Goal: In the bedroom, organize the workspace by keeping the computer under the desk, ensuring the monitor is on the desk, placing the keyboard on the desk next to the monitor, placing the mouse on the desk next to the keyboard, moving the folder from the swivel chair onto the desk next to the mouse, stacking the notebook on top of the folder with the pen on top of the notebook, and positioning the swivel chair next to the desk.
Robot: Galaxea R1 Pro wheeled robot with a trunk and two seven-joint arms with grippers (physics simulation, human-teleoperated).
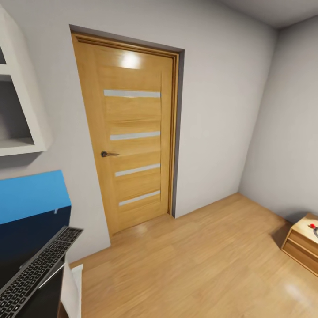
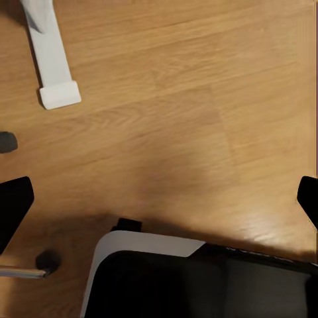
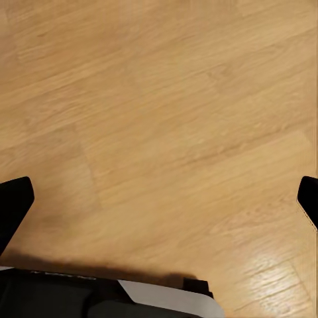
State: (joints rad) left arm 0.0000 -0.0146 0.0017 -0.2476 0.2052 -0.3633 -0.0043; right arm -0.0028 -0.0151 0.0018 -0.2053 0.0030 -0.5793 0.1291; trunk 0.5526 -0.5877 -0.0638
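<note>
The keyboard, slim and dark with grey keys, lies aslant on the glossy black desk at the lower left of the head view, its far end at the desk's corner. Behind it rises the desk's blue back panel. A white desk leg stands below the corner, and another white leg rests on the floor in the left wrist view. My left gripper hangs open over bare wood floor, as does my right gripper. A chrome bar with a black caster sits near the left fingertip.
A closed wooden door faces me in the grey-white wall. A white wall shelf hangs at upper left. A low light-wood drawer unit with a small red thing on it stands at the right edge. Light wood floor spreads between.
</note>
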